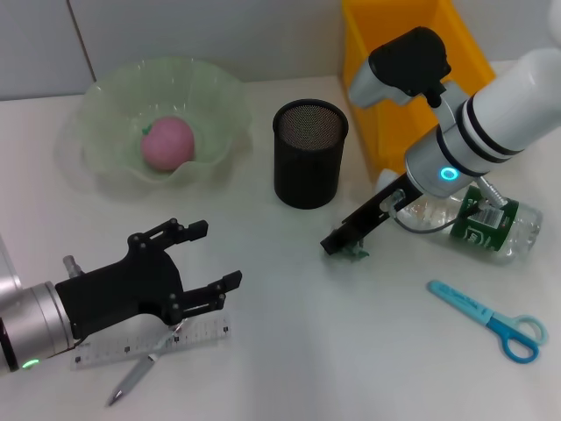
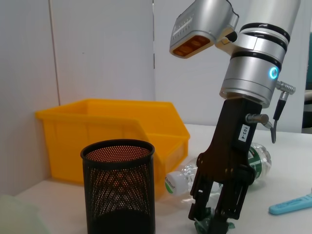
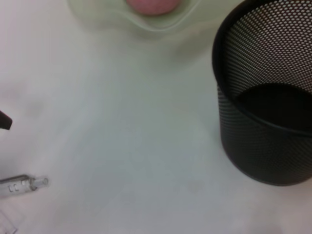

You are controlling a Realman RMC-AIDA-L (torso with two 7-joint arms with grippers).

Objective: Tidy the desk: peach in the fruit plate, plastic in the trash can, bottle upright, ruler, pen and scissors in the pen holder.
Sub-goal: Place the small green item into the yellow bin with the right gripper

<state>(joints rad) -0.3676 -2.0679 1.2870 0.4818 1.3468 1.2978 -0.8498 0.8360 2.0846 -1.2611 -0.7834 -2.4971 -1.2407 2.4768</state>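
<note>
The pink peach point(image 1: 166, 142) lies in the pale green fruit plate point(image 1: 105, 105) at the back left. My right gripper point(image 1: 340, 243) is down at the table, closing on a small green plastic scrap point(image 1: 357, 254), also seen in the left wrist view point(image 2: 210, 225). The clear bottle point(image 1: 486, 226) lies on its side behind that arm. Blue scissors point(image 1: 491, 319) lie at the front right. My left gripper point(image 1: 212, 256) is open, just above the clear ruler point(image 1: 188, 336) and the pen point(image 1: 130, 380). The black mesh pen holder point(image 1: 309, 153) stands in the middle.
A yellow bin point(image 1: 408, 61) stands at the back right, behind the pen holder and the bottle. The pen holder point(image 3: 263, 112) is close in the right wrist view, with the peach point(image 3: 152, 5) beyond it.
</note>
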